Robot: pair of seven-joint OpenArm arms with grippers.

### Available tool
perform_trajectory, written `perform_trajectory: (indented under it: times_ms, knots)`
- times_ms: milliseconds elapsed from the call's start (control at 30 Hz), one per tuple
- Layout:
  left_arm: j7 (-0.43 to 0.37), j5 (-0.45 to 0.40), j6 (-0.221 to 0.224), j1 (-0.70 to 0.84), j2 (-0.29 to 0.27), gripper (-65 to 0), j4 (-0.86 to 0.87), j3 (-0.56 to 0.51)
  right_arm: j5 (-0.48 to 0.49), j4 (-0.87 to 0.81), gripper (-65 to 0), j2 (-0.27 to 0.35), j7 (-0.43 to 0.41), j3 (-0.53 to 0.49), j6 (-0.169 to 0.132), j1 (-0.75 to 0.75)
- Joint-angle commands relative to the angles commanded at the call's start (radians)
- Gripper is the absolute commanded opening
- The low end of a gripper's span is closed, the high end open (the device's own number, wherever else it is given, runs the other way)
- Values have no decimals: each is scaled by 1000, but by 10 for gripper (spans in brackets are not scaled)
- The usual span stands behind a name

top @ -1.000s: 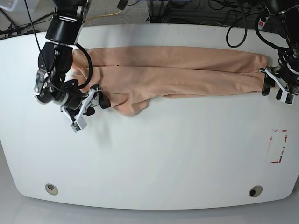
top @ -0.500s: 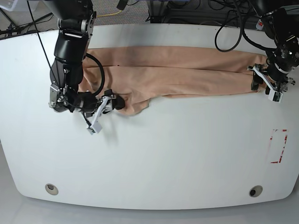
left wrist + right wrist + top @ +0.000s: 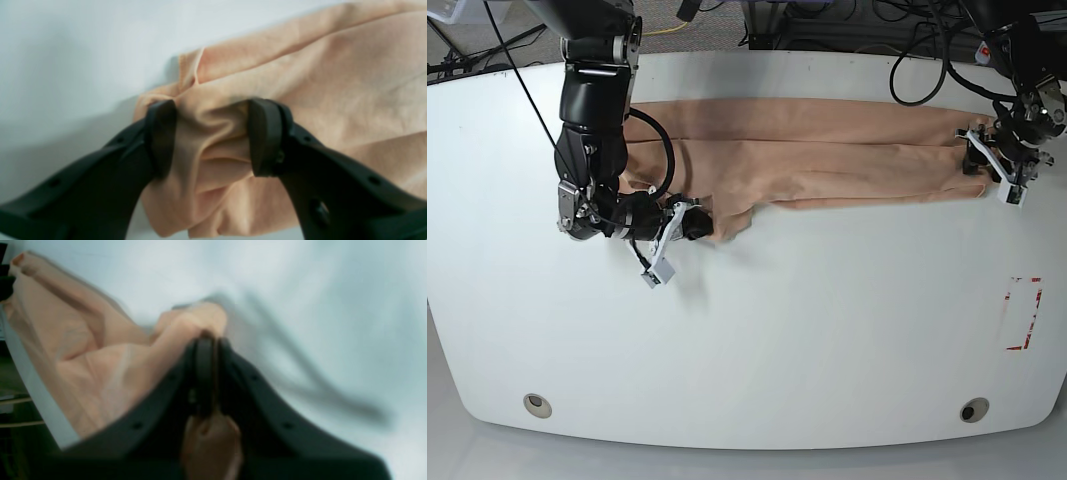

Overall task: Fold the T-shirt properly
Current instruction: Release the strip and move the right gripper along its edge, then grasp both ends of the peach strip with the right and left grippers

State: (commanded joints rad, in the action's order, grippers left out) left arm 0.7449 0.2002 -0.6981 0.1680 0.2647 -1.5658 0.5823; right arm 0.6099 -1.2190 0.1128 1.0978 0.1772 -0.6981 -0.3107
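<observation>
The peach T-shirt [image 3: 807, 150] lies as a long folded band across the far part of the white table [image 3: 827, 330]. At its right end my left gripper [image 3: 990, 163] straddles the cloth. In the left wrist view the left gripper [image 3: 211, 136] has its black fingers [image 3: 160, 133] pressed against a puckered bunch of T-shirt [image 3: 333, 83]. On the left, my right gripper [image 3: 689, 222] sits at the drooping front corner of the shirt. In the blurred right wrist view the right gripper [image 3: 206, 346] is shut, pinching a fold of T-shirt [image 3: 100, 356].
A red-marked rectangle [image 3: 1023, 313] is on the table near its right edge. Two round holes [image 3: 537, 405] [image 3: 974, 409] sit near the front edge. Cables [image 3: 907, 40] lie behind the table's far edge.
The right gripper moved rightwards, dragging the shirt's left end along with it. The left gripper moved up and inward over the shirt's right end, bunching the cloth.
</observation>
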Motion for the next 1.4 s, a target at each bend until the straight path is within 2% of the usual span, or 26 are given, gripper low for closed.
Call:
perform_trajectory:
  times_ms: [167, 333, 467, 567, 800, 967, 1100, 1133, 1233, 1333, 1400]
  knots:
    - [0, -2, 0, 0, -2, -332, 3, -3, 204, -152, -650, 69, 31, 2, 0, 68]
    - [0, -3, 0, 0, -2, -332, 3, -3, 411, -224, -650, 152, 54, 18, 0, 160]
    - [0, -81, 0, -3, -2, -332, 3, -3, 529, -288, -650, 175, 61, 83, 0, 262]
    - [-2, -120, 0, -5, -3, -332, 3, -3, 534, -321, -650, 210, 71, 115, 0, 315]
    - [-2, -121, 0, -2, -3, -331, 3, -5, 534, -347, -650, 249, 71, 172, 0, 385]
    - [-2, -121, 0, -5, -3, -331, 3, -5, 531, -344, -650, 298, 66, 176, 0, 433]
    - [-2, -117, 0, -6, -3, -331, 0, -32, 446, -348, -650, 304, 63, 187, 0, 465]
    - [-2, -117, 0, -6, -3, -331, -2, -35, 416, -348, -621, 304, 63, 201, 0, 468]
    - [-2, -118, 0, -8, -3, -331, -6, -41, 331, -385, -415, 298, 64, 278, 0, 473]
    - [-2, -115, 0, -9, -3, -331, -8, -41, 333, -462, -270, 295, 66, 336, 0, 508]
    - [-2, -112, 0, -9, -3, -331, -15, -38, 371, -523, -212, 282, 69, 345, 0, 517]
